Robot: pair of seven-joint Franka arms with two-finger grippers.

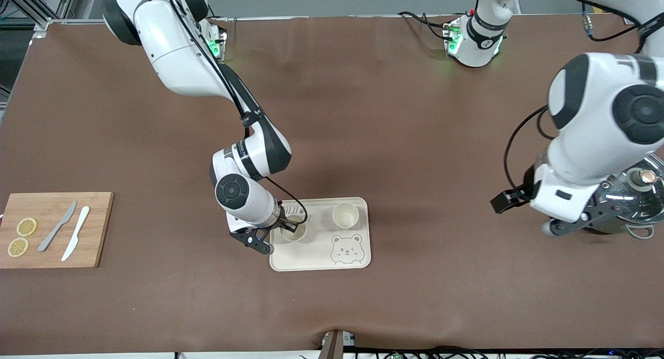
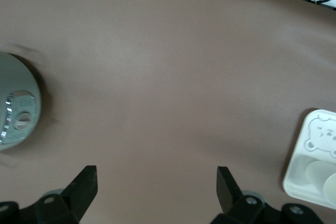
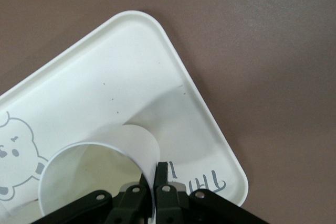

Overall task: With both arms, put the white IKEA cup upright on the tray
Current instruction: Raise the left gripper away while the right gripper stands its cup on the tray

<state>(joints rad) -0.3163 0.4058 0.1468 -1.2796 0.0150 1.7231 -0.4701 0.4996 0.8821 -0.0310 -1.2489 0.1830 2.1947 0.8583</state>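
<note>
The cream tray (image 1: 316,255) with the grey bear face lies near the middle of the table. Two white cups stand upright on it. My right gripper (image 1: 290,225) is shut on the rim of one cup (image 1: 293,233), at the tray's end toward the right arm. In the right wrist view the fingers (image 3: 164,170) pinch that cup's wall (image 3: 134,142) over the tray (image 3: 105,77). The second cup (image 1: 345,215) stands free beside it. My left gripper (image 1: 507,201) is open and empty over bare table toward the left arm's end, as its wrist view (image 2: 156,174) shows. The tray's corner (image 2: 310,156) shows there too.
A glass pot with a lid (image 1: 635,198) stands under the left arm; its base shows in the left wrist view. A wooden cutting board (image 1: 93,203) with lemon slices and two knives lies at the right arm's end.
</note>
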